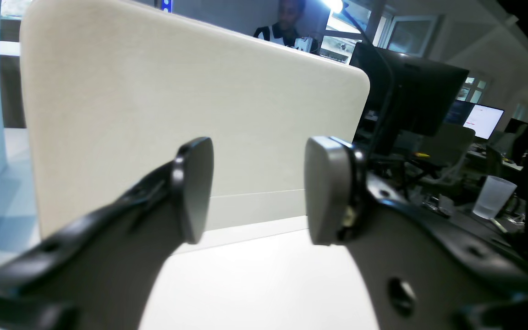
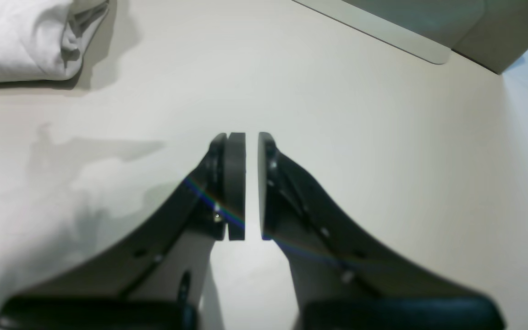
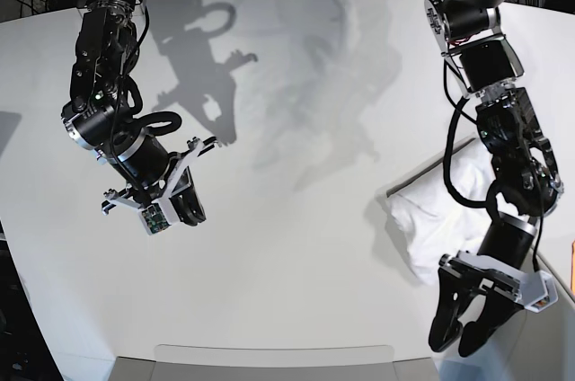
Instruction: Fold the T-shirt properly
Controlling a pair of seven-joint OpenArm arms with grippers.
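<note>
One T-shirt (image 3: 429, 224), folded into a bundle, lies on the tabletop (image 3: 287, 246); the left arm partly hides it. Left gripper (image 3: 463, 338): jaws spread wide, empty. Right gripper (image 2: 251, 183): pads nearly together, holding nothing.

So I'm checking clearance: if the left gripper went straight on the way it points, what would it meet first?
Probably the pale divider panel standing ahead of the open left gripper; depth is unclear.
</note>
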